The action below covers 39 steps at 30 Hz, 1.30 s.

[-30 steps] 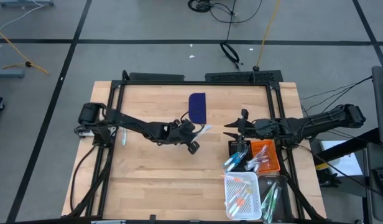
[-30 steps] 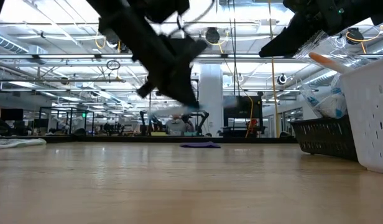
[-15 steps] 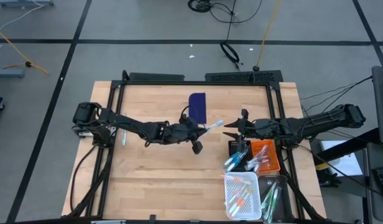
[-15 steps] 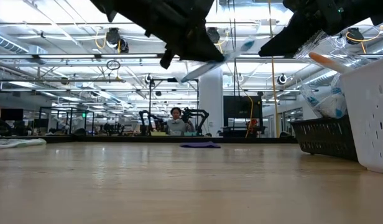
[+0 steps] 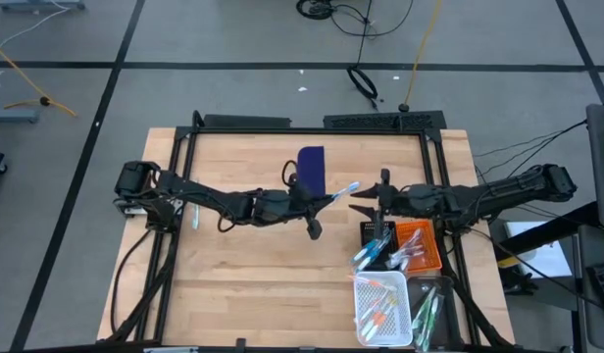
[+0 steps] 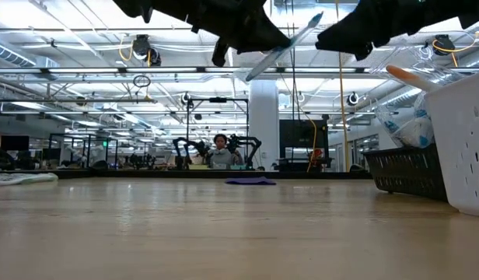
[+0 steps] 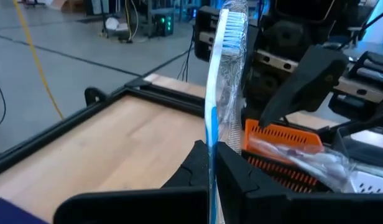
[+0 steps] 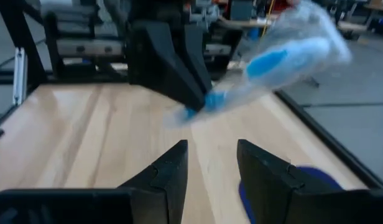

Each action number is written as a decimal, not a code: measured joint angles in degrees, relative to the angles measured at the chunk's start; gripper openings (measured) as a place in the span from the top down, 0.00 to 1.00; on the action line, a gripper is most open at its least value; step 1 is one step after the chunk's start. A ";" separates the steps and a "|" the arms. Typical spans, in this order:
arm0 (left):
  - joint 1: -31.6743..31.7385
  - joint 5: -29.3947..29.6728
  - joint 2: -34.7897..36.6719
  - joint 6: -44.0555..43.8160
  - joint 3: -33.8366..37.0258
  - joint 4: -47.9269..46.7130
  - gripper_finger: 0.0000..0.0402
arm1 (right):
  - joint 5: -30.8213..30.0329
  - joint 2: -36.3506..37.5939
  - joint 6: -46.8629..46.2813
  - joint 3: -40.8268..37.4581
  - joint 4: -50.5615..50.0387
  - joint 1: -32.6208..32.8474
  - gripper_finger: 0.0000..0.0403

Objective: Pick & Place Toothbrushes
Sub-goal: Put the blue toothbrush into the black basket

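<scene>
table (image 5: 243, 265): bare wood | room: person (image 6: 220, 152) seated behind

Grey floor (image 5: 233, 39) with dark tape lines; yellow cable (image 5: 23, 64) lying on it. Bright ceiling lights (image 6: 84, 23); white column (image 6: 264, 124).

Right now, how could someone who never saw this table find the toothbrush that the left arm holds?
Find the dark blue rectangle on the table. Beside it, the left pincer holds one wrapped blue-and-white toothbrush in the air; all others lie in the baskets or on the table.
</scene>
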State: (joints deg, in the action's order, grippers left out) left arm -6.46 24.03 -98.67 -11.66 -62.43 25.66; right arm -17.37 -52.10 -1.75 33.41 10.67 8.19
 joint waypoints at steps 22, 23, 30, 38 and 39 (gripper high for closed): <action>-0.61 -0.98 -0.84 4.19 0.00 6.83 1.00 | 9.77 -4.14 0.67 0.00 15.17 -4.10 0.68; -0.65 -0.94 -1.27 4.22 0.00 7.34 1.00 | 9.87 -4.60 0.69 0.00 15.47 -4.30 0.68; -0.74 -0.87 -2.25 4.28 -0.04 7.76 1.00 | 10.14 -5.90 -0.23 0.00 15.72 -5.24 0.78; -0.70 -0.80 -2.40 5.18 -0.02 7.25 1.00 | 10.40 -5.64 2.47 0.00 15.66 -5.20 0.97; -0.70 -0.81 -2.40 5.54 -0.02 7.26 1.00 | 10.29 -5.64 2.57 0.00 15.71 -5.20 0.97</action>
State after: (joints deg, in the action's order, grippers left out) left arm -7.16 23.22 -101.08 -6.12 -62.46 32.92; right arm -7.08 -57.74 0.83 33.41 26.38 2.98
